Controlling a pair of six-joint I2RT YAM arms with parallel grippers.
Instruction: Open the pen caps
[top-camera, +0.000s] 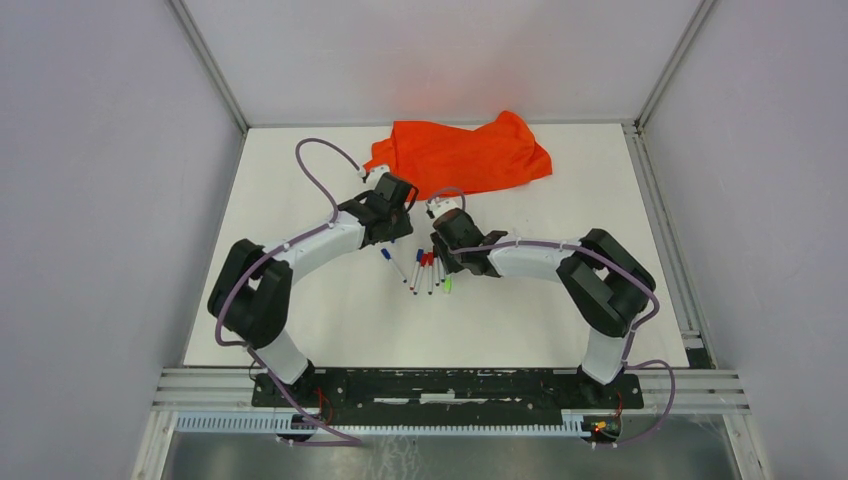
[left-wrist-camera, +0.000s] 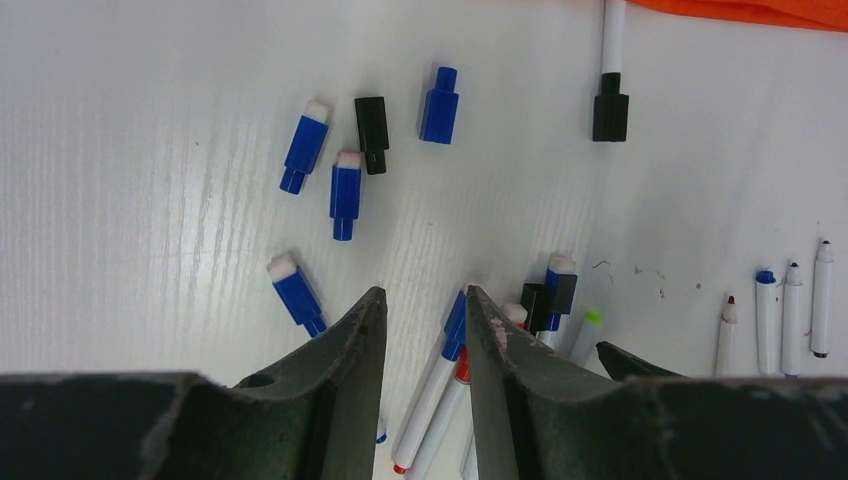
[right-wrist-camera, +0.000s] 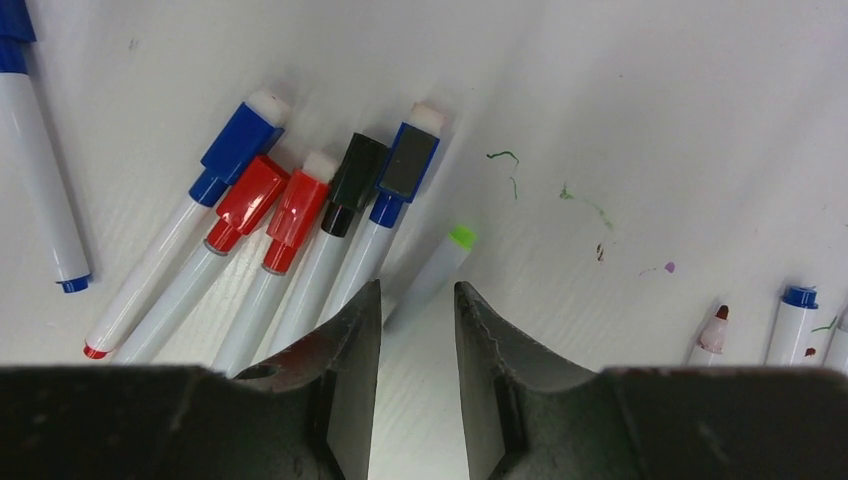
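In the left wrist view several loose pen caps lie on the white table: blue ones (left-wrist-camera: 305, 146), (left-wrist-camera: 346, 193), (left-wrist-camera: 439, 104), (left-wrist-camera: 296, 292) and a black one (left-wrist-camera: 372, 133). My left gripper (left-wrist-camera: 425, 300) is open and empty well above the table, with a blue-capped pen (left-wrist-camera: 455, 325) lying between its fingers. In the right wrist view capped pens lie side by side: blue cap (right-wrist-camera: 238, 145), red caps (right-wrist-camera: 248, 200), (right-wrist-camera: 297, 210), black cap (right-wrist-camera: 350, 180), blue cap (right-wrist-camera: 405, 170). My right gripper (right-wrist-camera: 418, 292) is open and empty, its tips at the lower end of a green-tipped pen (right-wrist-camera: 430, 275).
A large orange cloth (top-camera: 465, 155) lies at the back of the table. Uncapped pens (left-wrist-camera: 768, 310) lie to the right. A black-capped pen (left-wrist-camera: 610, 105) lies near the cloth. The two grippers, left (top-camera: 398, 228) and right (top-camera: 442, 262), are close together over the pens (top-camera: 430, 272).
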